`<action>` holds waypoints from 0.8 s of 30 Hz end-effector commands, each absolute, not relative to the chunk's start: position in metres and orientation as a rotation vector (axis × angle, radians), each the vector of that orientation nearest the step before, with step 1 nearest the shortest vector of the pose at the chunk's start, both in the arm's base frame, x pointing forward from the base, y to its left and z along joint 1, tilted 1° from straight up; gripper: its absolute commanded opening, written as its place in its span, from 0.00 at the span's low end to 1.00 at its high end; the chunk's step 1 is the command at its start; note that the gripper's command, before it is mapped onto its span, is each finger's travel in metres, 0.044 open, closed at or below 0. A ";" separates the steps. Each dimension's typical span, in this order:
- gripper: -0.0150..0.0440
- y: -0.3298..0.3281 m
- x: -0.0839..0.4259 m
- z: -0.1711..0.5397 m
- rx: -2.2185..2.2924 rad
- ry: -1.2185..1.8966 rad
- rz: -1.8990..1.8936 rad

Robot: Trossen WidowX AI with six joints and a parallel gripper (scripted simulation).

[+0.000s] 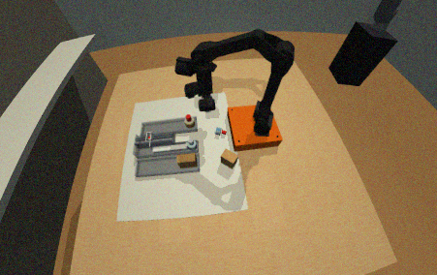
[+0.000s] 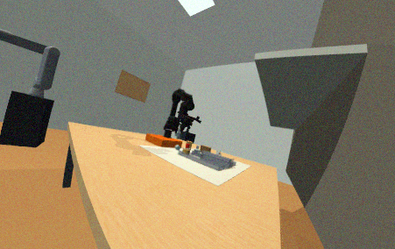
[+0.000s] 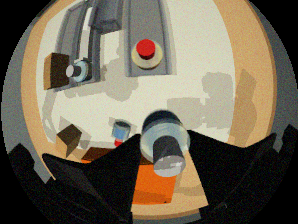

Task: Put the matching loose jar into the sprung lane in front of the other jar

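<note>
My gripper (image 1: 206, 107) (image 3: 164, 136) is shut on a pale blue jar with a dark, grey-topped lid (image 3: 164, 144). The jar stands between the fingertips in the wrist view; the gripper hides it in the top view. Whether its base touches the white mat (image 1: 168, 200) (image 3: 200, 55) cannot be told. A similar pale blue jar (image 1: 191, 144) (image 3: 80, 70) stands at the near end of the grey rack's middle lane, with a white strip behind it. The gripper is outside the rack, to one side of its front end. The pusher plate is not clear.
A red-lidded cream jar (image 1: 189, 122) (image 3: 147, 54) stands in one outer lane, a brown block (image 1: 186, 161) (image 3: 56, 71) in the other. A small blue jar with a red lid (image 1: 219, 131) (image 3: 120, 131) and a loose brown block (image 1: 229, 158) (image 3: 69, 140) lie near the orange base (image 1: 250, 128) (image 2: 162, 140).
</note>
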State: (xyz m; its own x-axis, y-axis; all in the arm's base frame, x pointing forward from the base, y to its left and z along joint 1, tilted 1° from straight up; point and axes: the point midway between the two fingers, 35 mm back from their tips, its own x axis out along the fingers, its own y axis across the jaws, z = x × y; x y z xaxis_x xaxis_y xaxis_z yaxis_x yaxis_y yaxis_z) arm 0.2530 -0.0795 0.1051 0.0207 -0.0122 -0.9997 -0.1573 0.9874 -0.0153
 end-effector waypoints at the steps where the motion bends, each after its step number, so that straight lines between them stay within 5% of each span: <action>1: 0.25 -0.064 0.257 0.099 -0.125 1.552 0.117; 24: 0.25 0.040 0.273 0.068 -0.132 1.551 0.113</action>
